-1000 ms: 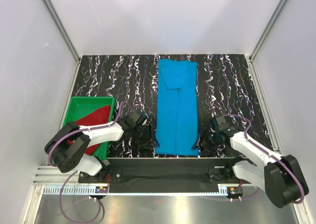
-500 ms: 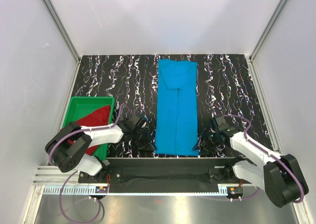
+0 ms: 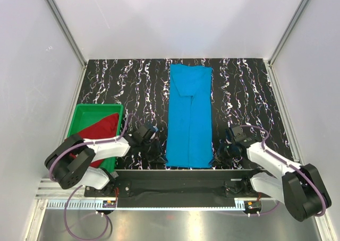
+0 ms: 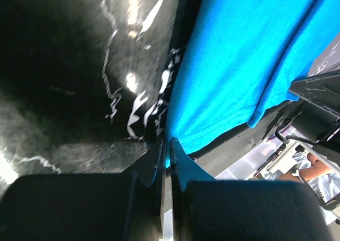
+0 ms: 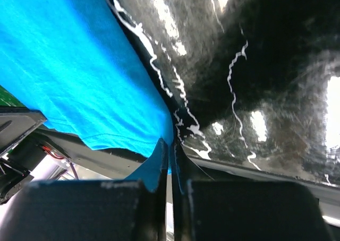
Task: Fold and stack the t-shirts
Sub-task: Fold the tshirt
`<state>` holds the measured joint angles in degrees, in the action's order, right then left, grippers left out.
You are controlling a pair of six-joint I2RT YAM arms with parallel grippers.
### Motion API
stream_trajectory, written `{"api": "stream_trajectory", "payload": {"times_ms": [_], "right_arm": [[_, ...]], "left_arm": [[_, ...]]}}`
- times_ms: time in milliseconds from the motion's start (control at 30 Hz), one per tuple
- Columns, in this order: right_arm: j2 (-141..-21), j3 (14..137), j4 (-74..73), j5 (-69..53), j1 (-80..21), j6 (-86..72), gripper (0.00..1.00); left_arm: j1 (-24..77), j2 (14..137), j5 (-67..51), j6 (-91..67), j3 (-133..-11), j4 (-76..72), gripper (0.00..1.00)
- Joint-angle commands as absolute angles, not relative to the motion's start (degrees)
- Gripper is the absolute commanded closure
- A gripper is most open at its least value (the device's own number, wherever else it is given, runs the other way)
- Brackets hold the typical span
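Note:
The sky-blue t-shirt [image 3: 189, 119] lies folded into a long strip down the middle of the black marbled table. My left gripper [image 3: 161, 157] is shut on its near left corner; in the left wrist view blue cloth [image 4: 234, 66] runs into the pinched jaws of the left gripper [image 4: 168, 145]. My right gripper [image 3: 217, 155] is shut on the near right corner; the right wrist view shows the shirt [image 5: 79, 76] caught between the right gripper [image 5: 171, 148] jaws. The dark red t-shirt [image 3: 101, 129] lies crumpled in the green bin.
The green plastic bin [image 3: 79, 113] stands at the near left, beside the left arm. A black rail [image 3: 186, 173] runs along the table's near edge just below the shirt's hem. White walls close in the table at the back and sides.
Both grippers have shut on the blue shirt's near corners. The left gripper moved slightly toward the near edge and in to the shirt; the right one edged in too.

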<state>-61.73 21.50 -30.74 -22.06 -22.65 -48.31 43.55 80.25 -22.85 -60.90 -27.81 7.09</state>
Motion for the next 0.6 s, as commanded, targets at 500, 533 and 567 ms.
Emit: {"api": "stream_trajectory", "payload": {"times_ms": [500, 533, 567], "right_arm": [[-48.3, 21.2, -38.9, -25.9, -22.6, -49.9, 1.00], [-48.3, 22.2, -39.2, -25.5, -22.6, -49.8, 1.00], [-48.3, 23.4, -39.5, -25.2, -22.6, -49.8, 1.00]], "left_arm": [[44.3, 75.5, -23.6, -59.2, -28.5, 12.5, 1.00], [44.3, 75.4, -23.1, -58.7, -30.1, 13.8, 1.00], [44.2, 75.4, -22.7, -58.2, -31.8, 15.0, 1.00]]}}
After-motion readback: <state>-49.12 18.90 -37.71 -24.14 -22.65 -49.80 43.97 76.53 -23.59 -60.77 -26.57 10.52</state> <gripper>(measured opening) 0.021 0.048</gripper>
